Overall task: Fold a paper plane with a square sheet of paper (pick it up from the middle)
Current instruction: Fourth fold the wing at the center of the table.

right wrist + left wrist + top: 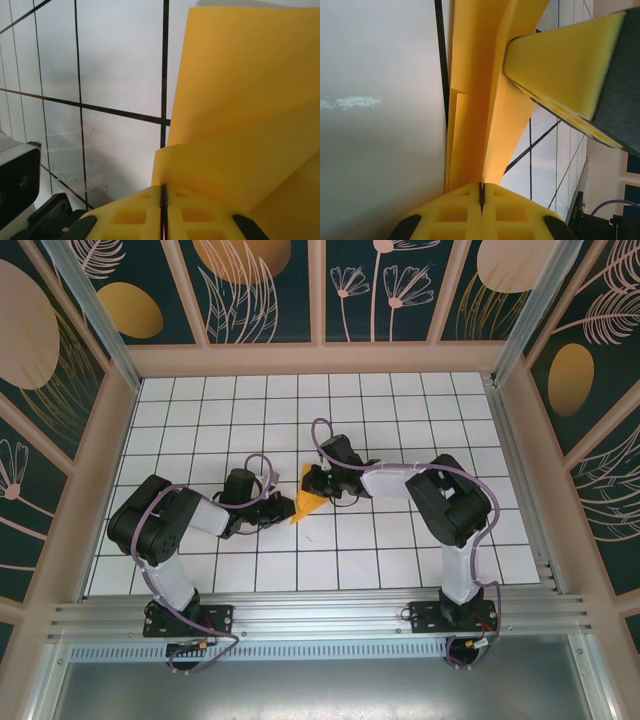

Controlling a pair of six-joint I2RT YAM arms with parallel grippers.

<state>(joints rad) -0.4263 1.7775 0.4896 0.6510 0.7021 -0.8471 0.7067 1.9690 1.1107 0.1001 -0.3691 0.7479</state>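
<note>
Orange-yellow paper (pixel 306 502), creased into a narrow pointed wedge, between the left gripper (pixel 281 508) and right gripper (pixel 312 480), the left clamped tight on its layered edges, the right part open beside it.

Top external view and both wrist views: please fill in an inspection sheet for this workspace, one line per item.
Surface: white tiled table with a black grid.
Job's things: orange-yellow sheet of paper, folded and creased to a pointed shape, held by the left arm near mid-table; whether it touches the table cannot be told.
Clutter: nothing seen.
Hands: left hand shut on the sheet of paper; right hand part open at its other side.
Cables: purple cables loop along both arms and down to the bases; none crosses the paper.
Surroundings: beige frame with dark leaf-pattern panels; metal rail at the near edge.
</note>
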